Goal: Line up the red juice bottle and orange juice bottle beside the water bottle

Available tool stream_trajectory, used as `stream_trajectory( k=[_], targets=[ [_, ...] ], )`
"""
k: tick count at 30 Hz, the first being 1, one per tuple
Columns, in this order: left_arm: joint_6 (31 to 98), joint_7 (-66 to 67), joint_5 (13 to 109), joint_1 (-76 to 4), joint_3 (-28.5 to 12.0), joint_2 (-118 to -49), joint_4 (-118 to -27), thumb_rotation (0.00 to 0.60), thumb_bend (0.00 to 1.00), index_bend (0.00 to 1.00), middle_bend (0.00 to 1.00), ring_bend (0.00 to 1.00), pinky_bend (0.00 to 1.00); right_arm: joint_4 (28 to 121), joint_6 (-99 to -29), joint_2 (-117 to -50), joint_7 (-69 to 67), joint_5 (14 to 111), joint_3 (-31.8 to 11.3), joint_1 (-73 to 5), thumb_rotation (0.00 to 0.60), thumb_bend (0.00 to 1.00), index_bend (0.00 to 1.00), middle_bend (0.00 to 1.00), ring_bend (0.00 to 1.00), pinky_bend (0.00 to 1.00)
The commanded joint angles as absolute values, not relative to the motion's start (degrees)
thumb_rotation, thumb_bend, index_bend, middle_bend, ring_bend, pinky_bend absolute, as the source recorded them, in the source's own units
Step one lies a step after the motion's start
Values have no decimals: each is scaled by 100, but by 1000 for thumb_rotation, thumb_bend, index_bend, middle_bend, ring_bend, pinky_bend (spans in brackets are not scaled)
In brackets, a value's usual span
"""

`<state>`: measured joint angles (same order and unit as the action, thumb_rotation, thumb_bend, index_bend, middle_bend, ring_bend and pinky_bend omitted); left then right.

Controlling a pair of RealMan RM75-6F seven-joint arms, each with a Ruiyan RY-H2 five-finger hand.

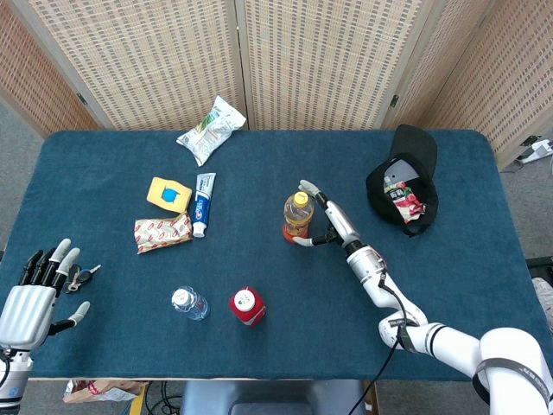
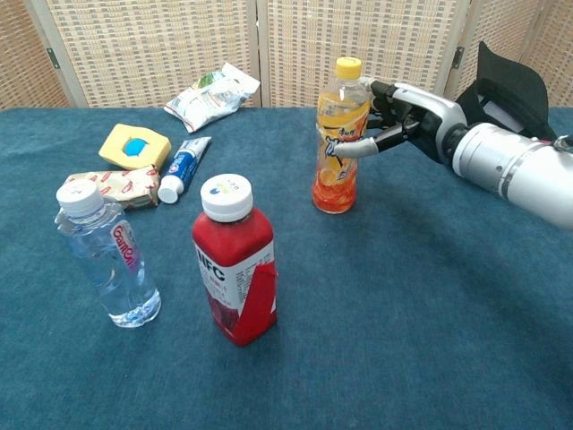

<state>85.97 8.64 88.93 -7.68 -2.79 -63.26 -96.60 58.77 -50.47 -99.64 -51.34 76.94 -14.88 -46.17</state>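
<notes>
The orange juice bottle (image 1: 297,218) (image 2: 336,184) stands upright at mid-table. My right hand (image 1: 324,216) (image 2: 394,112) is at its right side, thumb across the front of the label and fingers spread behind the neck, not clamped. The red juice bottle (image 1: 247,306) (image 2: 235,264) stands near the front edge. Just left of it stands the clear water bottle (image 1: 189,303) (image 2: 107,260). My left hand (image 1: 30,298) hovers open at the table's front left corner, holding nothing, seen only in the head view.
A black cap (image 1: 404,177) (image 2: 501,98) with a packet inside lies at the right. At back left lie a toothpaste tube (image 1: 203,203), a yellow box (image 1: 168,194), a red-white packet (image 1: 162,232) and a snack bag (image 1: 211,130). Keys (image 1: 79,277) lie by my left hand.
</notes>
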Motion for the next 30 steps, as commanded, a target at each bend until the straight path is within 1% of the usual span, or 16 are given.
stream_trajectory(
  k=[1, 3, 10, 12, 14, 16, 19, 22, 26, 30],
  targets=[
    [8598, 840, 8883, -767, -285, -6321, -9643, 600, 219, 0, 0, 0, 0, 5695, -4951, -10094, -5277, 7713, -1532, -4707, 600, 0, 17, 99, 8, 82],
    [8595, 816, 8883, -768, -284, -6322, -9627, 600, 219, 0, 0, 0, 0, 5598, -4903, -10157, -5365, 7704, -1564, -4750, 600, 0, 23, 114, 19, 82],
    [8622, 779, 8917, -743, -253, -6305, -9609, 600, 219, 0, 0, 0, 0, 5368, -4892, -10355, -5530, 7694, -1652, -4836, 600, 12, 187, 182, 97, 123],
    [8639, 771, 8921, -733, -251, -6301, -9604, 600, 219, 0, 0, 0, 0, 5330, -4906, -10397, -5554, 7675, -1680, -4843, 600, 56, 232, 206, 121, 142],
    [8649, 765, 8924, -725, -246, -6297, -9603, 600, 219, 0, 0, 0, 0, 5285, -4918, -10444, -5571, 7632, -1730, -4850, 600, 154, 297, 249, 160, 180],
    [8654, 768, 8922, -720, -246, -6291, -9606, 600, 219, 0, 0, 0, 0, 5255, -4928, -10489, -5581, 7556, -1797, -4846, 600, 253, 341, 286, 198, 225],
    [8657, 774, 8926, -716, -243, -6276, -9616, 600, 219, 0, 0, 0, 0, 5278, -4905, -10484, -5605, 7500, -1840, -4831, 600, 358, 409, 347, 259, 281],
    [8652, 782, 8932, -724, -249, -6273, -9629, 600, 219, 0, 0, 0, 0, 5313, -4903, -10448, -5605, 7492, -1846, -4804, 600, 396, 463, 398, 305, 319],
    [8626, 804, 8930, -747, -260, -6283, -9645, 600, 219, 0, 0, 0, 0, 5540, -4958, -10285, -5700, 7559, -1819, -4717, 600, 409, 492, 424, 335, 356],
    [8591, 834, 8933, -789, -286, -6288, -9657, 600, 219, 0, 0, 0, 0, 5974, -5055, -9943, -5799, 7771, -1675, -4573, 600, 410, 509, 437, 351, 375]
  ],
)
